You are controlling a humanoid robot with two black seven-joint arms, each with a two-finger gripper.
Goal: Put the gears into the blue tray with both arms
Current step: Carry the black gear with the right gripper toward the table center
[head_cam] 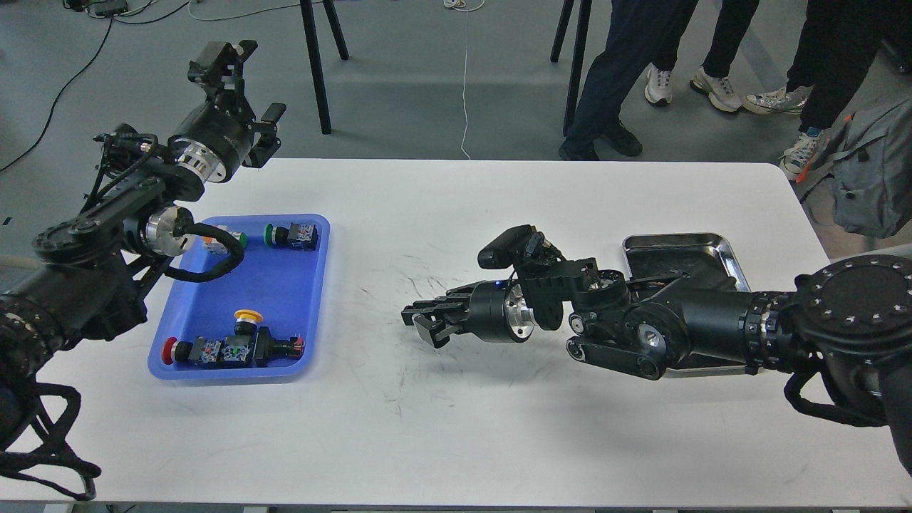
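The blue tray [288,285] lies on the left of the white table and holds several coloured-cap push-button switches [231,349]. No gears show; my right arm hides most of the floor of the steel tray [677,241]. My right gripper [424,324] hangs low over the middle of the table, pointing left toward the blue tray. Its fingers are close together, and I cannot make out anything between them. My left gripper [260,132] is raised beyond the blue tray's far-left corner, its two fingers spread wide open.
People's legs and stand legs are beyond the table's far edge. A grey backpack [869,178] sits off the right edge. The table's middle carries dark scuff marks [456,285].
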